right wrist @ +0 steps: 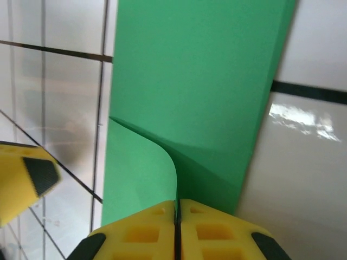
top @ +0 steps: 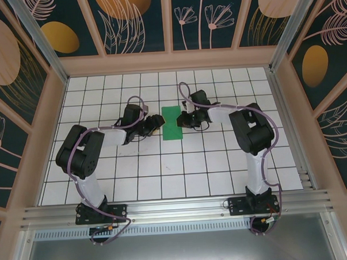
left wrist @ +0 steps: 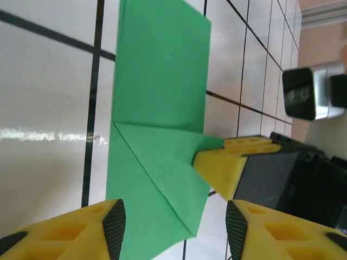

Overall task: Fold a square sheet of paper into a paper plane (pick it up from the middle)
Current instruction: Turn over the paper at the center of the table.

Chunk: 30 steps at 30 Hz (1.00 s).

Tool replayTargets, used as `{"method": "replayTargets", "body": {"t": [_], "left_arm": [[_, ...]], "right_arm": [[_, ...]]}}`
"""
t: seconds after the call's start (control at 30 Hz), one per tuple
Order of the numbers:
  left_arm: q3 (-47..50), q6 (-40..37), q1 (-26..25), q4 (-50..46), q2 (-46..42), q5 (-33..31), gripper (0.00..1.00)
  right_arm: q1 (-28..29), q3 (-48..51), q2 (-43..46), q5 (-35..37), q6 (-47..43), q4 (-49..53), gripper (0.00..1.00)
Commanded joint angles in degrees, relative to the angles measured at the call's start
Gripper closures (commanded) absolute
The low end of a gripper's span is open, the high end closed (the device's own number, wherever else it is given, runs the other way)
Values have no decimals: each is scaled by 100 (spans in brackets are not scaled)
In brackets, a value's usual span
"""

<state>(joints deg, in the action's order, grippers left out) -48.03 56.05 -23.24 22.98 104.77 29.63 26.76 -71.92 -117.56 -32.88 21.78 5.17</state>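
Square sheet of paper (top: pixel 172 124), one, folded, right tool (right wrist: pixel 177 216) pinching its flap, left tool (left wrist: pixel 174 227) spread open.

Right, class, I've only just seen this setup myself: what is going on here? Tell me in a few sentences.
Two robot arms are working on a thin bright green sheet of paper, already folded into a narrow rectangle, which lies on the white gridded table. The right claw is shut on one corner flap and holds it curled up over the sheet. The left claw is open at the sheet's other side, gripping nothing. No finished plane yet.
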Motion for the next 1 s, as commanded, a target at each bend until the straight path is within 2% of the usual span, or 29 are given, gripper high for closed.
{"method": "replayTargets", "body": {"t": [0.0, 0.33, 0.97], "left_arm": [[224, 232, -14, 497, -121, 242, 44], [495, 835, -13, 1663, -48, 585, 40], [176, 1255, -15, 2666, 736, 816, 47]], "right_arm": [[-105, 145, 344, -590, 277, -567, 92], [-164, 459, 744, -1286, 953, -1263, 92], [-170, 635, 817, -1432, 1181, -1454, 91]]}}
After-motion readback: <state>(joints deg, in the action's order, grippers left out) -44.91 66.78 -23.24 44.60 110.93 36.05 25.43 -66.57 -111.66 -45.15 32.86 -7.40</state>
